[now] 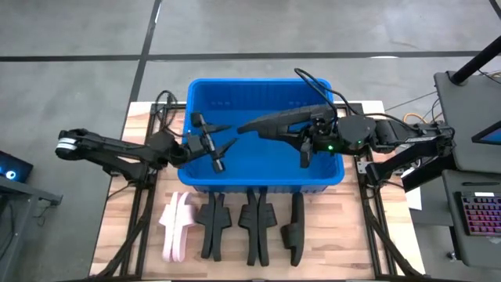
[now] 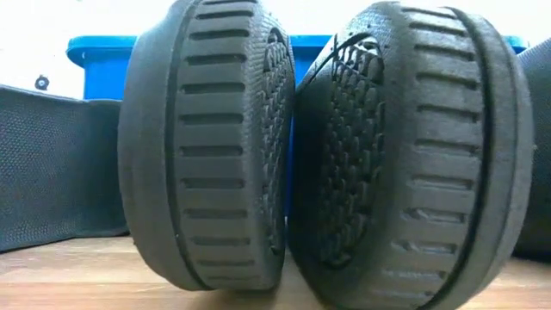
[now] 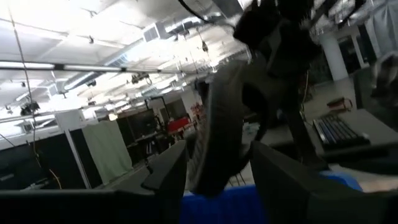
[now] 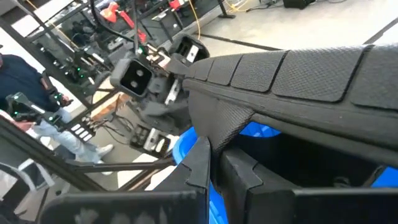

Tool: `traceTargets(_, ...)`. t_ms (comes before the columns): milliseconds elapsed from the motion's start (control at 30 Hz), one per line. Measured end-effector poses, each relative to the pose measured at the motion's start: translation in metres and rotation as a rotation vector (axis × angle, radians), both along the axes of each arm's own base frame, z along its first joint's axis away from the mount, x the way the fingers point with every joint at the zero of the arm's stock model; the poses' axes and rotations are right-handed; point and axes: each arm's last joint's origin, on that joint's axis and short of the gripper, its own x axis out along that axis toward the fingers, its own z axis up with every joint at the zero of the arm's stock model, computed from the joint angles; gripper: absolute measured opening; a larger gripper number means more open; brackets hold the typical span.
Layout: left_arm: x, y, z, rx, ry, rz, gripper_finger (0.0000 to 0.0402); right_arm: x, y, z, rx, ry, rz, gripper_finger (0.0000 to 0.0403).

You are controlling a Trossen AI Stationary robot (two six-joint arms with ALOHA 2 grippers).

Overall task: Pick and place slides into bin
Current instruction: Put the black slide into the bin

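Note:
The blue bin [image 1: 205,182] stands mid-table. My right gripper [image 1: 305,149] is above the bin's right half, shut on a black slide [image 1: 278,121] that lies about level over the bin; the slide also shows in the right wrist view [image 4: 292,74] and the left wrist view [image 3: 217,130]. My left gripper [image 1: 213,146] is open and empty above the bin's left part, its fingers [image 3: 165,177] pointing toward the held slide. On the table in front of the bin, a pale pink pair [image 1: 176,227] and several black slides [image 1: 254,227] stand on their side edges. My right gripper pinches a textured flap of the black slide, seemingly its strap [image 4: 221,127], between its two fingers, near the slide's middle. The fingers come about level from the table's right side. The slide is lifted clear, stretched across above the bin's inside.
Two black slides [image 2: 207,146] stand on edge close in front of the low camera and hide most of the bin [image 2: 99,56]. Arm frames and cables run along both sides of the table. A person [image 4: 25,93] stands in the room beyond.

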Motion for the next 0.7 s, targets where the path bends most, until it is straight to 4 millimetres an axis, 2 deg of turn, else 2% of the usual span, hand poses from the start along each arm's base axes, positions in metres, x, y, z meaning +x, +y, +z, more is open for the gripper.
traceTargets(233, 0.012, 0.001, -0.005, 0.004, 0.042, 0.074, 0.0162, 0.000, 0.001, 0.000, 0.015, 0.001, 0.042, 0.0013)
traceTargets(567, 0.022, 0.000, 0.007, 0.001, 0.019, 0.074, 0.0162, 0.001, 0.002, -0.001, 0.021, 0.005, 0.057, 0.0013)
traceTargets(700, 0.023, 0.000, 0.007, 0.009, 0.022, 0.054, 0.0140, 0.001, 0.002, -0.001, 0.023, 0.006, 0.069, 0.0013)
